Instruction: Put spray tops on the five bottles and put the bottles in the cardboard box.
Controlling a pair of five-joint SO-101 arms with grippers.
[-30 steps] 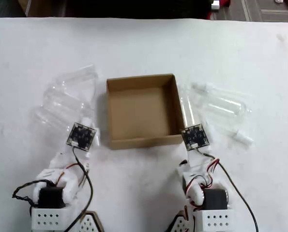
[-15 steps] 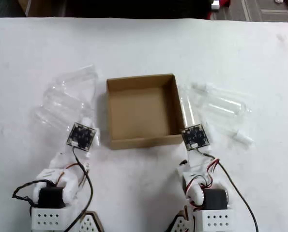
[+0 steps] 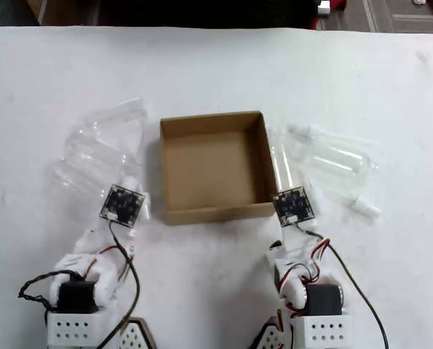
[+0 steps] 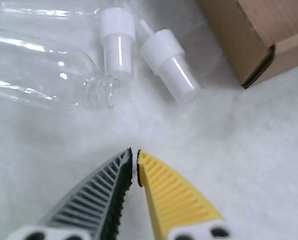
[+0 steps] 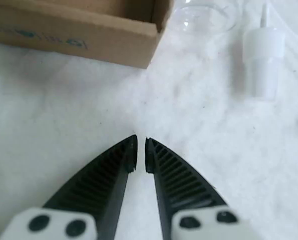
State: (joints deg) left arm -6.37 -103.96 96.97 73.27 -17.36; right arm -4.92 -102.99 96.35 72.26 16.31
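Observation:
An open cardboard box [image 3: 213, 164] sits mid-table with nothing inside. Clear plastic bottles [image 3: 100, 149] lie on their sides left of it, and more clear bottles [image 3: 332, 161] lie to its right. In the left wrist view one bottle's open neck [image 4: 101, 91] lies beside two white spray tops [image 4: 117, 39] [image 4: 170, 62]. My left gripper [image 4: 134, 159] is shut just short of them, holding nothing. My right gripper [image 5: 140, 148] is shut and holds nothing, over bare cloth near the box corner [image 5: 156, 40]. A white spray top [image 5: 262, 62] lies beyond it, and another [image 3: 364, 206] lies right of the box.
The table is covered with a white cloth [image 3: 216, 65], bare across its far half. Both arm bases [image 3: 74, 316] [image 3: 314, 313] stand at the near edge. A dark floor lies beyond the far edge.

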